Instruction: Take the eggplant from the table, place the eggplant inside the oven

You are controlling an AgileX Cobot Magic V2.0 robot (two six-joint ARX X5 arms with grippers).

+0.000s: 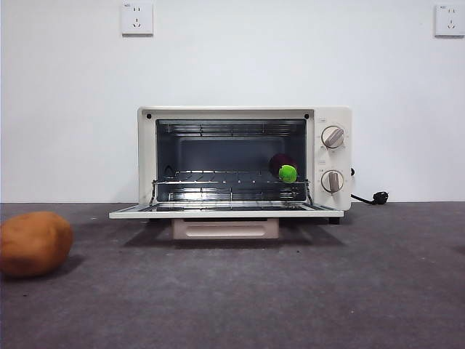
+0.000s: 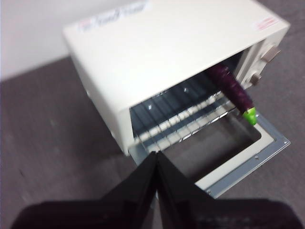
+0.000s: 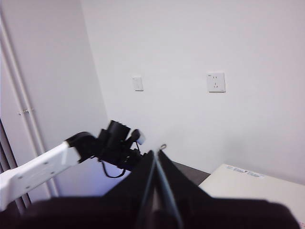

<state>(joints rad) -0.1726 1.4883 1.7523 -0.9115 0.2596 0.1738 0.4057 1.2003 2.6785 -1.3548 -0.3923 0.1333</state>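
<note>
nearest you on the dark grey table (image 1: 290, 291) sits the orange-brown potato (image 1: 33, 243), far off to the left edge of the front view and well apart from the oven (image 1: 243, 160). behind it the cream toaster oven stands with its door (image 1: 225, 211) folded down flat. look inside and you find the eggplant (image 1: 283, 166) lying on the wire rack (image 1: 232, 185) at the right side, near the knobs (image 1: 333, 137), its lime-green stem cap (image 1: 288, 174) pointing out toward the opening. your left gripper (image 2: 157, 160) is held up away from the oven, angled toward its front, with its black jaws pressed together, holding nothing. your right gripper (image 3: 156, 160) is raised facing the white wall (image 3: 214, 47), jaws closed and empty too, with the other arm (image 3: 71, 157) in its view
</note>
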